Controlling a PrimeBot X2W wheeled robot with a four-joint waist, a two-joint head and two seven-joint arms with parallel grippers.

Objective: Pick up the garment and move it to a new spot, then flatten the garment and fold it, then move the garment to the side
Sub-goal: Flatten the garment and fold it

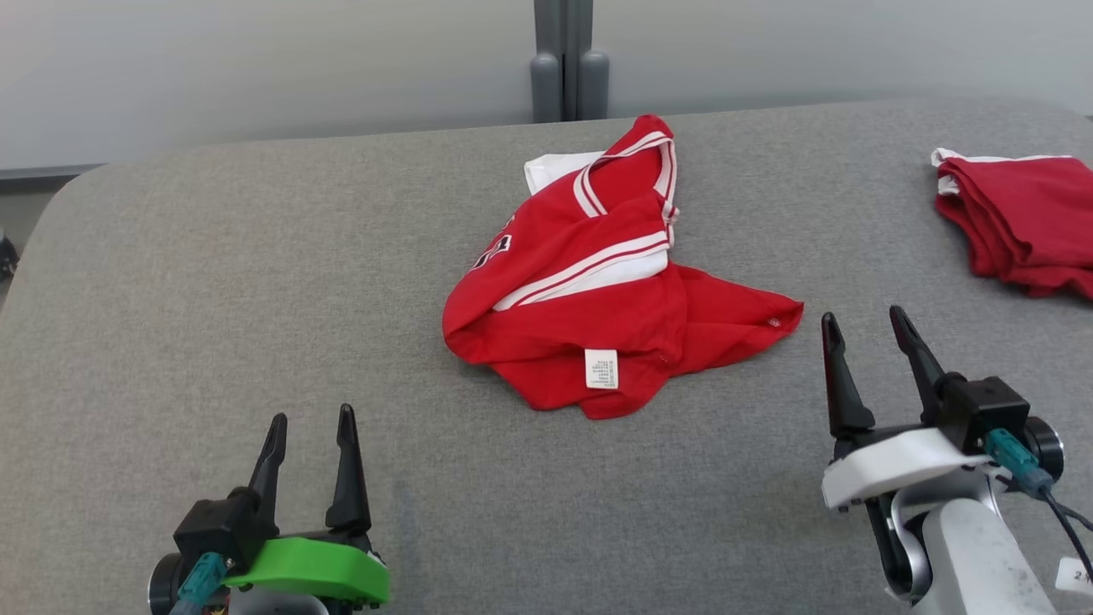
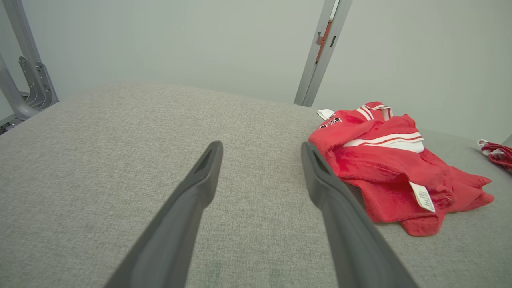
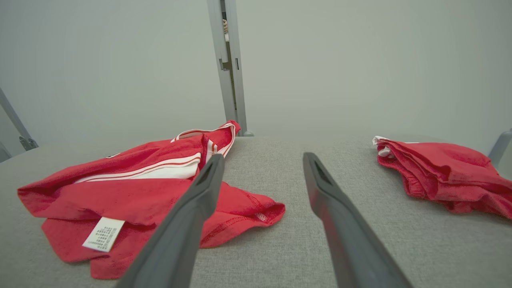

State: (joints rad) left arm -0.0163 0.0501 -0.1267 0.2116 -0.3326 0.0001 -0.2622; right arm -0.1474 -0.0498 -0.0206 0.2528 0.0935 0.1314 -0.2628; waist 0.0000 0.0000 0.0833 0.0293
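Observation:
A crumpled red garment [image 1: 598, 299] with white stripes and a white care label lies in a heap at the middle of the grey table [image 1: 213, 282]. It also appears to the right in the left wrist view [image 2: 384, 168] and to the left in the right wrist view [image 3: 132, 188]. My left gripper [image 1: 309, 420] stands open near the front left of the table, well short of the garment, fingers empty [image 2: 260, 148]. My right gripper [image 1: 864, 318] is open just right of the garment's lower right corner, nothing between its fingers [image 3: 262, 158].
A second red garment [image 1: 1020, 222], folded, rests at the table's far right edge [image 3: 444, 172]. A grey upright post [image 1: 568, 60] stands behind the table against a pale wall. Bare grey cloth covers the table's left half and front.

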